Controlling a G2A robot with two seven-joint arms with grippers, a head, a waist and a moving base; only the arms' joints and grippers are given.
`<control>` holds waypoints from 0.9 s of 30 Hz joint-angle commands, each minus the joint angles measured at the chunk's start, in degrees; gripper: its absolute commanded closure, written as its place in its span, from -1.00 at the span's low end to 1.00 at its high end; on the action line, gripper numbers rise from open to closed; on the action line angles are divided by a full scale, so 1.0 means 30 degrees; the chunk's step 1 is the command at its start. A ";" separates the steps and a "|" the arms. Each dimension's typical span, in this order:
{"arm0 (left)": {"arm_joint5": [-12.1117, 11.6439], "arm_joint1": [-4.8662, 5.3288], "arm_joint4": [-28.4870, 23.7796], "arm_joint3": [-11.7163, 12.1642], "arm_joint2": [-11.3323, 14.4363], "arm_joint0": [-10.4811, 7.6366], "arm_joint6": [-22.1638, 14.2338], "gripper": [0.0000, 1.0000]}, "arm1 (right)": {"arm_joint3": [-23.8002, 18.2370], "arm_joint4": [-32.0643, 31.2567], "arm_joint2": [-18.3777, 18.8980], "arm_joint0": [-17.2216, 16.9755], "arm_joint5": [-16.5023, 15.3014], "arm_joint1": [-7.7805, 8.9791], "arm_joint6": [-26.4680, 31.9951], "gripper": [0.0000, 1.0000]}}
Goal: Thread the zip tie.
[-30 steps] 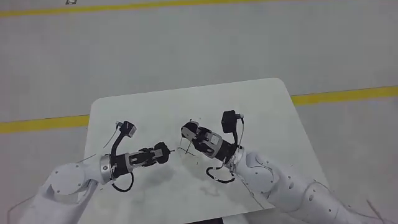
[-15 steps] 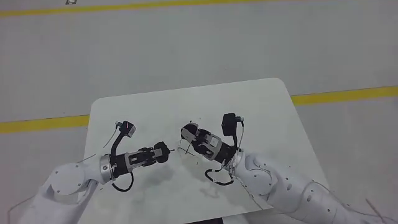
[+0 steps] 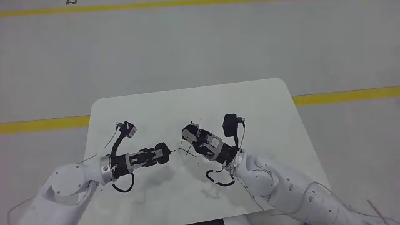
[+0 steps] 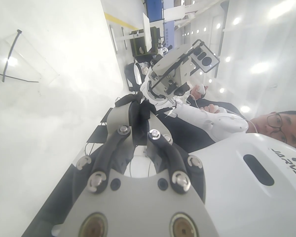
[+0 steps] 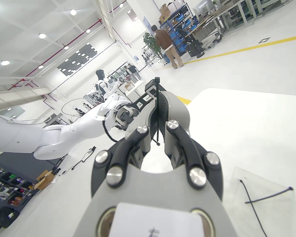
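R tool (image 5: 158,99) is clamped on a black zip tie (image 5: 157,85). The strap is pinched between the pads, w/ what looks like the head end poking out past the tips and the other end running back toward the palm. In the top view this tool sits just below frame centre, over the bench (image 3: 250,100).

L tool (image 4: 134,99) is just left of it in the top view, tips aimed at the R tool, w/ a gap between them. Its pads are pressed together; can't tell if anything is caught in them.

2 more ties (image 5: 268,195) lie crossed on a clear sheet (image 5: 266,181) on the bench, between and just below the 2 tools in the top view.

Risks, as I judge them:
- The strap is thin and probably slick. Any sideways push from the L tool could pivot or slide it in the pads, throwing the head off line.
- The L tool must open to take the free end. If it closes off-axis, it could knock the tie loose.
- A dropped tie may land on the crossed pair and muddle the next pick.
- The strap looks springy, so bending it into a loop could make it flick out mid-regrip.
- The slot facing isn't readable. Fed in from the wrong side, the tie won't lock.
- The 2 tools are close, so tip-to-tip contact is likely on approach.
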 commanded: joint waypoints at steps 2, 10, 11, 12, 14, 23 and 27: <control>0.0000 0.0000 0.0000 0.0000 0.0000 0.0000 0.0000 1.00 | 0.0000 0.0000 0.0000 0.0000 0.0000 0.0000 0.0000 1.00; 0.0000 0.0000 0.0000 0.0000 0.0000 0.0000 0.0000 1.00 | 0.0021 0.0403 0.0098 -0.0213 0.0110 -0.0147 0.0328 1.00; 0.0000 0.0000 0.0000 0.0000 0.0000 0.0000 0.0000 1.00 | 0.0032 0.0670 0.0116 -0.0277 0.0035 -0.0200 0.0431 1.00; 0.0000 0.0000 0.0000 0.0000 0.0000 0.0000 0.0000 1.00 | -0.0020 0.1268 0.0111 -0.0367 0.0000 -0.0281 0.0562 1.00; 0.0000 0.0000 0.0000 0.0000 0.0000 0.0000 0.0000 1.00 | -0.0046 0.2070 0.0136 -0.0395 0.0000 -0.0394 0.0835 1.00; 0.0000 0.0000 0.0000 0.0000 0.0000 0.0000 0.0000 1.00 | -0.0299 0.5113 -0.0013 0.0050 0.0000 -0.0906 0.2349 1.00; 0.0000 0.0000 0.0000 0.0000 0.0000 0.0000 0.0000 1.00 | -0.0133 0.5618 -0.0158 0.0462 0.0000 -0.1145 0.2707 1.00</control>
